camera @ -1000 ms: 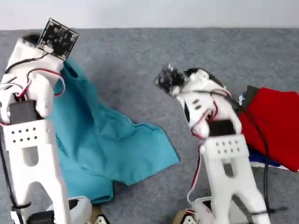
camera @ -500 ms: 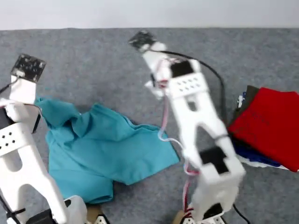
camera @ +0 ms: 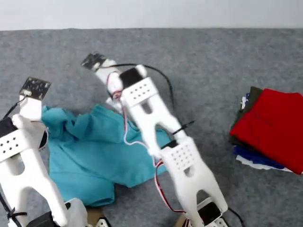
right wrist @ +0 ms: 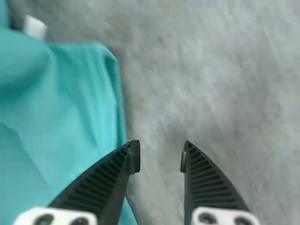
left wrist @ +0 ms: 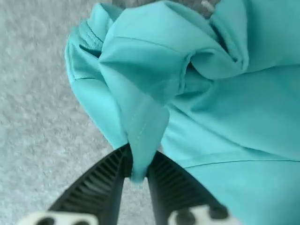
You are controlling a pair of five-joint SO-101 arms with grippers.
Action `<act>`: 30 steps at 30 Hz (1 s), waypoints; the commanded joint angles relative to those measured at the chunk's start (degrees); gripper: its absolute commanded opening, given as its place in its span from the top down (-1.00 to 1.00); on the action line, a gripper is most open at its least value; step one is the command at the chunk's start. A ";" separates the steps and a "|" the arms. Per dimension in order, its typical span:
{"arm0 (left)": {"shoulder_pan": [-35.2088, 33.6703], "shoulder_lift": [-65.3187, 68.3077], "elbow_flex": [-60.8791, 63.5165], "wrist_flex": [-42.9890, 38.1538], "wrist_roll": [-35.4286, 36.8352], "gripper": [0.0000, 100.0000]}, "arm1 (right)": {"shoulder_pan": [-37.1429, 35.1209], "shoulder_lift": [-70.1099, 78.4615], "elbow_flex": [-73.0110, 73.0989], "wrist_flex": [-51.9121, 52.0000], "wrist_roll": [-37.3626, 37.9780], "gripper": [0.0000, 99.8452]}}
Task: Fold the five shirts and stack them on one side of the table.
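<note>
High view: grey table, cloth-like surface, runs across the whole field.

Teal shirt: unfolded, crumpled, on the table's left half. Its far left corner is bunched and raised. In the left wrist view the same shirt shows deep folds and a pinched hem.

Right arm: stretched diagonally from its base at the near edge across the teal shirt, wrist over the shirt's far edge.

Left arm: stands at the left edge of the table, wrist at the shirt's raised corner.

Stack of folded shirts: at the table's right side, well apart from the teal shirt. Red shirt on top; dark, blue and white layers show beneath it.

Left gripper: jaws narrow, clamped on a fold of the teal shirt's hem, cloth lifted off the table.

Right gripper: jaws apart, nothing between them. One finger sits over the shirt's edge, the other over bare table. Contact with the cloth: cannot tell.
</note>
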 commanded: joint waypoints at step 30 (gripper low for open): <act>-2.02 -0.62 1.54 -2.64 -0.09 0.99 | -7.25 20.97 -18.11 -12.26 7.30 1.00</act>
